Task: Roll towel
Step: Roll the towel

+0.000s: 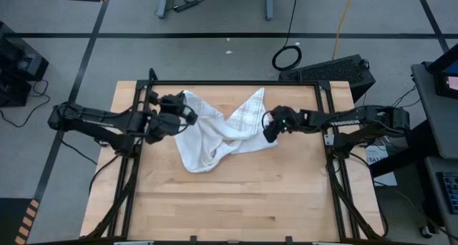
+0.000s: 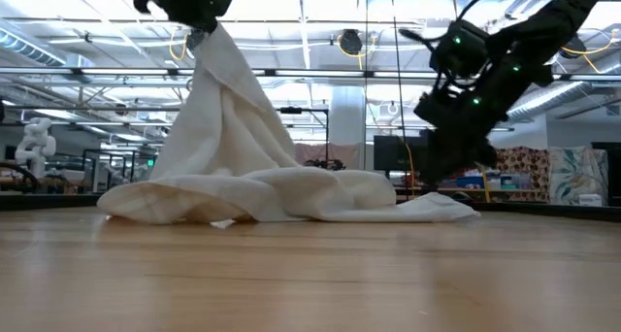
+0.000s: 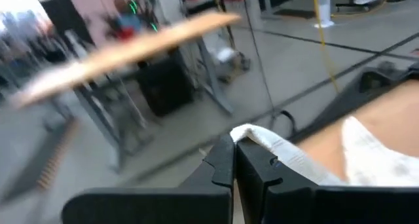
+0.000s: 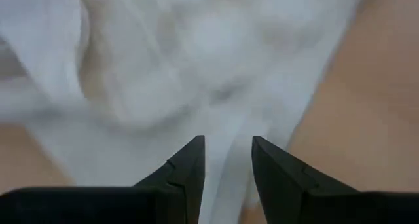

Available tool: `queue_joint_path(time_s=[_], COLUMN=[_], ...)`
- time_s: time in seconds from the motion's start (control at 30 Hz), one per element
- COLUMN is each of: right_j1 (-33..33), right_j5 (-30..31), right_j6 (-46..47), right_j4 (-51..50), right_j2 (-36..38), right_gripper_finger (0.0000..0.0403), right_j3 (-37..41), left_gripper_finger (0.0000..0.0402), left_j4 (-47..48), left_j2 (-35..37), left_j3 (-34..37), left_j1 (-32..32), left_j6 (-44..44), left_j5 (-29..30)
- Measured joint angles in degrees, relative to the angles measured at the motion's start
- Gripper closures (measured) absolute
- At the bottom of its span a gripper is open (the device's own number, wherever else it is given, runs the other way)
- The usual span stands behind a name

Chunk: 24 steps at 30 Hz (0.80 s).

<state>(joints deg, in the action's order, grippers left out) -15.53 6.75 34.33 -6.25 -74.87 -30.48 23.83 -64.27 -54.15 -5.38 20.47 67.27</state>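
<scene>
- We judge the rolling is not begun: the towel lies crumpled at the upper centre of the table.
- The left gripper is clamped on one corner, lifted.
- The right gripper, fingers apart, hovers over the towel's right edge.
- Bare wood; a workshop room behind.

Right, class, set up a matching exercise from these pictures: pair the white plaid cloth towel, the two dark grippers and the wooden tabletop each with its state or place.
Things:
1. white plaid cloth towel
2. left gripper
3. right gripper
4. pale wooden tabletop

States:
a. fingers apart, just above the towel's edge
b. lies under everything, mostly bare on the near side
c. crumpled, one corner lifted high
d. fingers shut on a towel corner, raised off the table

Pairs: 1-c, 2-d, 3-a, 4-b
</scene>
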Motion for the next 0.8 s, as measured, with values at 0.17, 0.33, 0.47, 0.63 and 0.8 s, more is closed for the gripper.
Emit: queue_joint_path(time_s=[0.17, 0.33, 0.47, 0.63, 0.8], right_j1=[4.02, 6.52, 6.97, 5.39, 3.26], right_j5=[-8.02, -15.91, -15.44, -14.11, -12.77], right_j6=[11.82, 23.20, 30.40, 32.44, 33.03], right_j4=[-4.40, -4.20, -6.13, -12.89, -17.10], right_j2=[0.00, 1.48, 4.04, 4.93, 4.92], right_gripper_finger=[0.0285, 0.0261, 0.0230, 0.0201, 0.0192], right_j3=[0.11, 0.09, 0.02, 0.02, 0.02], left_gripper_finger=[0.0395, 0.0395, 0.0395, 0.0395, 0.0395], left_j4=[9.20, 17.21, 20.55, 22.37, 22.27], left_j2=[0.00, 0.00, 0.00, 0.00, 0.00], left_j3=[-0.02, -0.02, -0.02, -0.02, -0.02], left_j1=[2.72, 3.58, 3.56, 4.09, 5.69], left_j6=[15.19, 23.75, 24.26, 24.31, 24.28], left_j5=[-15.78, -24.27, -26.02, -26.93, -29.60])
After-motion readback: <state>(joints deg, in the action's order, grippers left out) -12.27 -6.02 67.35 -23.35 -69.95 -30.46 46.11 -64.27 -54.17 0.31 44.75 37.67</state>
